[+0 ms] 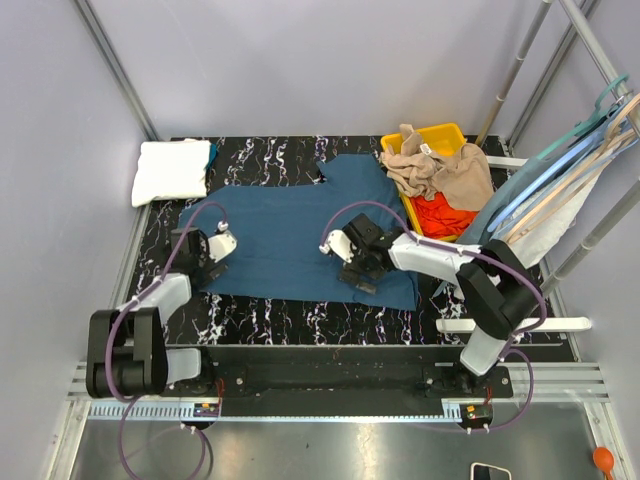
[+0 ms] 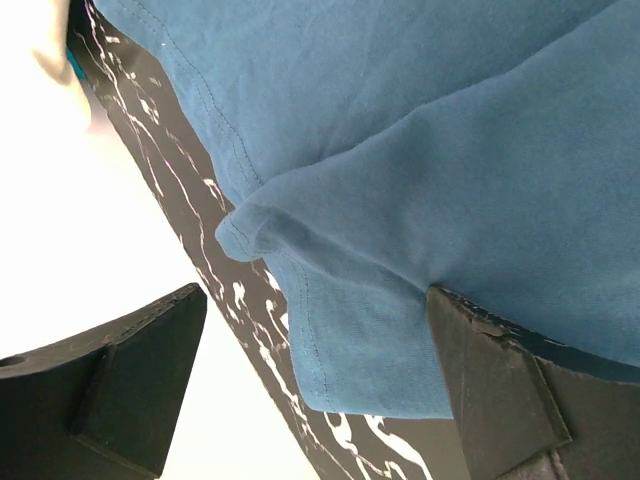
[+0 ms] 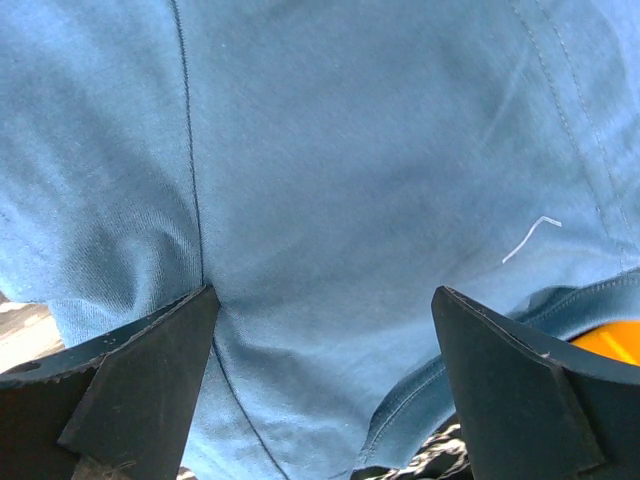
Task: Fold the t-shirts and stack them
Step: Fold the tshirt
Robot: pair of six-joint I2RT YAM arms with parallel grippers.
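Observation:
A large teal-blue t-shirt (image 1: 290, 225) lies spread flat on the black marbled table (image 1: 260, 320). My left gripper (image 1: 215, 248) is low over its left edge and stands open. In the left wrist view the shirt's folded-over corner (image 2: 380, 340) lies between the fingers (image 2: 505, 395), one over cloth and the other off the table's side. My right gripper (image 1: 345, 252) hovers open over the shirt's lower right part. Its wrist view shows teal cloth (image 3: 330, 200) and a hem (image 3: 420, 400) between the wide-set fingers (image 3: 140, 390). A folded white t-shirt (image 1: 172, 170) rests at the back left.
A yellow bin (image 1: 440, 135) at the back right holds a crumpled tan t-shirt (image 1: 445, 170) and a red-orange t-shirt (image 1: 445, 213). Pale blue and beige hangers (image 1: 570, 165) lean on a rack at the right. Grey walls enclose the table.

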